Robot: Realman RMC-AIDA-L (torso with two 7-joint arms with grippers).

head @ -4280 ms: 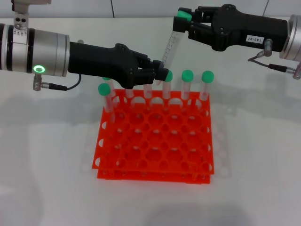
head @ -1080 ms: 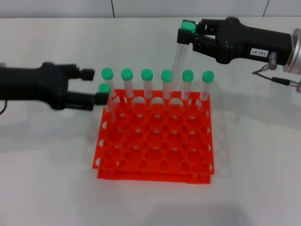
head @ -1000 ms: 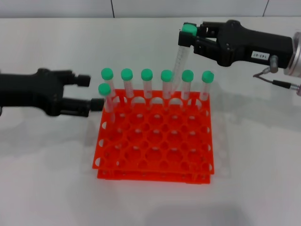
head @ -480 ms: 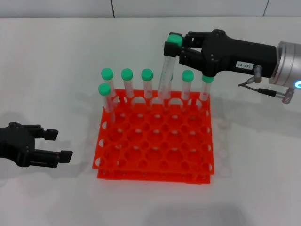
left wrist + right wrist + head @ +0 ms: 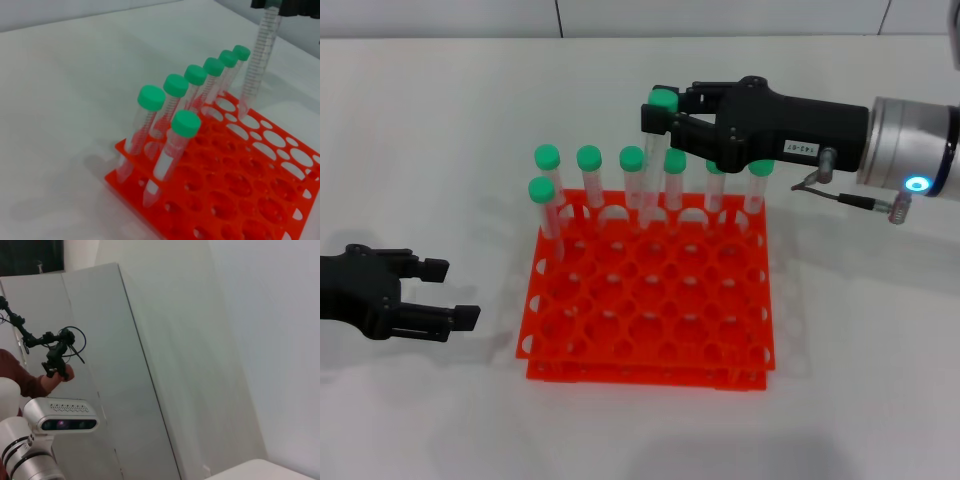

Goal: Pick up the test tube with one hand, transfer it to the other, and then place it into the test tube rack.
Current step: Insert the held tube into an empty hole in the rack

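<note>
The test tube [image 5: 651, 165], clear with a green cap, hangs tilted over the back rows of the orange-red test tube rack [image 5: 650, 340]. My right gripper [image 5: 662, 116], the one with the white label, is shut on it just under the cap. In the left wrist view the tube [image 5: 259, 55] has its tip right at the rack's [image 5: 240, 200] top tier; I cannot tell whether it is in a hole. My left gripper [image 5: 450, 292] is open and empty, low over the table left of the rack. The right wrist view shows none of these.
Several other green-capped tubes [image 5: 590, 180] stand in the rack's back row, and one more [image 5: 544, 205] stands in the second row at the left end. The rack's nearer rows of holes are vacant. The rack sits on a white table [image 5: 840, 380].
The right gripper has carried the tube left and down toward the rack's back rows. The left gripper let go of the tube, drew back to the lower left, and has barely moved since.
</note>
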